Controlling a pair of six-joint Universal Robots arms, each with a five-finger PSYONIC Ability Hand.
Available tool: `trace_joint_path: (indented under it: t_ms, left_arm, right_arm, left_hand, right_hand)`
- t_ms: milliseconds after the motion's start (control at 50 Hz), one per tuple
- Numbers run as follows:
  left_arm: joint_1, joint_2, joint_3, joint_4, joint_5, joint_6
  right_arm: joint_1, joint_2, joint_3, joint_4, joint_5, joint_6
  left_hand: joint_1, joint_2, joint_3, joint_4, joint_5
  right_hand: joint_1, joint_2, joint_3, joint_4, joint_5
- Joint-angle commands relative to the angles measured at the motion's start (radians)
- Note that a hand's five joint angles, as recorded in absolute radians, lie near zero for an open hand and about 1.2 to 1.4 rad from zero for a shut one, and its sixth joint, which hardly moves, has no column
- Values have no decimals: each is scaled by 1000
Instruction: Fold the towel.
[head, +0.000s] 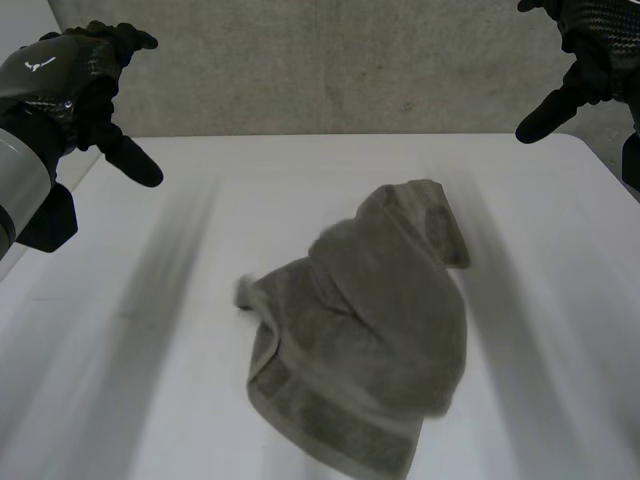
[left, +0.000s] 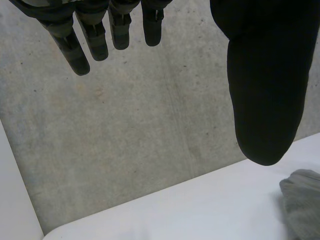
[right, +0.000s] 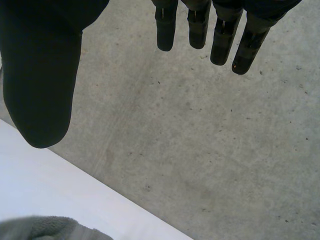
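A grey-green towel (head: 375, 330) lies crumpled in a heap on the white table (head: 300, 180), a little right of the middle and toward the front edge. One end of it rises in a hump toward the back. My left hand (head: 85, 85) hangs high above the table's back left, open, with straight fingers (left: 82, 42) and its thumb (left: 265, 90) spread apart. My right hand (head: 590, 55) hovers high at the back right, also open, fingers (right: 225, 35) straight and thumb (right: 42, 80) apart. Both hands hold nothing and are well away from the towel (left: 302, 202), whose edge (right: 45, 229) lies below them.
A grey concrete wall (head: 340, 70) stands behind the table's far edge. Bare white tabletop stretches to the left of the towel and along the back.
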Motion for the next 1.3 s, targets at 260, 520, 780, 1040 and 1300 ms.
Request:
trace_joint_path:
  t_ms: [260, 520, 780, 1040, 1300]
  left_arm:
    - [-8, -13, -38, 62, 6, -1]
    - [-40, -292, -3, 36, 18, -12]
    - [-120, -436, -18, 39, 14, -75]
    - [-146, -406, -32, 41, 11, -107]
    - [-180, -401, -39, 42, 5, -107]
  right_arm:
    - [11, 16, 0, -14, -22, -23]
    - [20, 259, -39, 78, -185, -383]
    - [-18, 384, 111, 160, -389, -845]
    - [-47, 465, 324, -38, -472, -842]
    - [-41, 483, 358, -101, -458, -848]
  left_hand:
    - [0, 10, 9, 8, -24]
    - [20, 31, 29, 28, -4]
    - [3, 13, 12, 10, -21]
    - [0, 10, 9, 8, -24]
    - [0, 10, 9, 8, -24]
  right_hand:
    - [-35, -49, -36, -56, -68]
    - [-35, -49, -36, -56, -68]
    - [-13, -27, -14, -34, -46]
    - [467, 454, 466, 447, 434]
    - [457, 443, 456, 436, 424]
